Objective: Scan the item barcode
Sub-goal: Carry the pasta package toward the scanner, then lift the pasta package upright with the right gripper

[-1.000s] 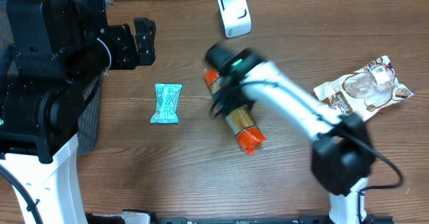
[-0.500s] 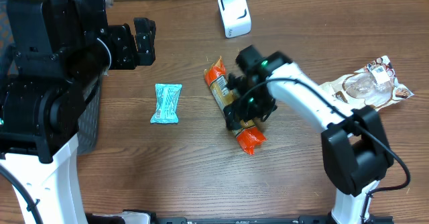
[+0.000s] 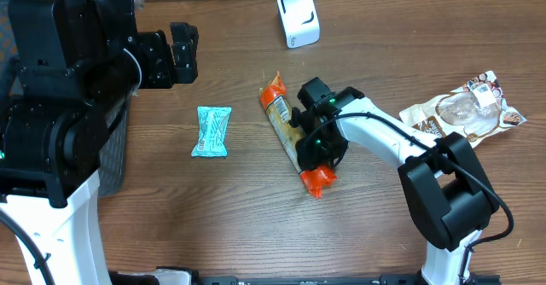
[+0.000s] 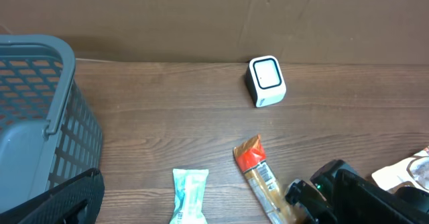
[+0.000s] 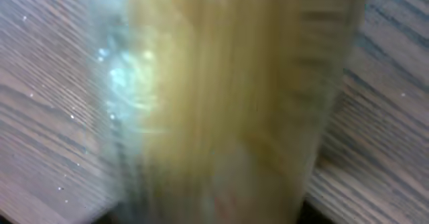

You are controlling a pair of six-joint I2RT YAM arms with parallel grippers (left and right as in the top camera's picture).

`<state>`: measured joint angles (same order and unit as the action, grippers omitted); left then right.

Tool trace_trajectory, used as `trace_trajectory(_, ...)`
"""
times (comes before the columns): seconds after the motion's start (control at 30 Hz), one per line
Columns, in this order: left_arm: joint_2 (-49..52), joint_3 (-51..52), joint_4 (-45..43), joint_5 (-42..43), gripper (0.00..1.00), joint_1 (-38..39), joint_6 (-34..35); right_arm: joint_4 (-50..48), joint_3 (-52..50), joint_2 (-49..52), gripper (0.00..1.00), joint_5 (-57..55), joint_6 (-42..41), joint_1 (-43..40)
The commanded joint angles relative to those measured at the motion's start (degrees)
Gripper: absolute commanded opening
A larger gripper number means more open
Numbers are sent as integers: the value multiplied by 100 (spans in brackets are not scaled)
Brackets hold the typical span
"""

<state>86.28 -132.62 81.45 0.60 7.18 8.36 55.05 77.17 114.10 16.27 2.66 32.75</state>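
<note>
A long clear packet of yellow noodles with orange ends [image 3: 277, 110] lies slanted on the wooden table. My right gripper [image 3: 313, 140] sits low over the packet's lower half and is shut on it. In the right wrist view the packet [image 5: 228, 103] fills the frame as a blur, with dark finger edges tight against its sides. The white barcode scanner [image 3: 298, 17] stands at the back of the table, apart from the packet. My left gripper [image 3: 183, 52] hangs open at the far left with nothing in it; both of its fingers [image 4: 57, 197] show in the left wrist view.
A teal wrapped bar [image 3: 212, 131] lies left of the packet. A brown and white snack bag [image 3: 465, 108] lies at the right edge. A grey mesh basket [image 4: 33, 103] stands at the far left. Cardboard walls the table's back.
My right arm has swung from the packet's upper part down onto its lower half and lowered. Its jaws have closed in on the packet. The left arm has not moved.
</note>
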Motion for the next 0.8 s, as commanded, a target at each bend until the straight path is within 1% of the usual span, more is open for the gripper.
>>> trace_trajectory(0.0, 35, 2, -17, -61, 100, 13, -109, -35, -7, 90, 20, -13, -15, -9)
trace_trajectory(0.03, 35, 4, -20, -61, 100, 13, -109, -39, -7, 90, 15, -15, -76, -9)
trace_trajectory(0.07, 35, 4, -20, -61, 100, 13, -109, -37, -7, 90, 4, -9, -142, -39)
trace_trajectory(0.17, 35, 4, -20, -63, 100, 13, -109, 42, 28, 90, 4, 81, -190, -120)
trace_trajectory(0.3, 35, 4, -20, -61, 100, 13, -109, 179, 168, 87, 4, 326, -649, -356)
trace_trajectory(0.33, 35, 4, -20, -61, 100, 13, -109, 111, 181, 87, 15, 409, -693, -426)
trace_trajectory(0.37, 35, 4, -20, -61, 100, 13, -109, 22, 184, 90, 29, 476, -710, -481)
trace_trajectory(0.43, 35, 4, -20, -61, 100, 13, -109, -249, 184, 90, 53, 608, -741, -577)
trace_trajectory(0.47, 35, 2, -20, -61, 100, 13, -109, -400, 184, 90, 60, 680, -748, -612)
trace_trajectory(0.53, 35, 4, -20, -61, 100, 13, -109, -599, 184, 90, 63, 822, -852, -667)
trace_trajectory(0.77, 35, 4, -20, -61, 100, 13, -109, -833, 184, 315, 63, 1091, -1027, -695)
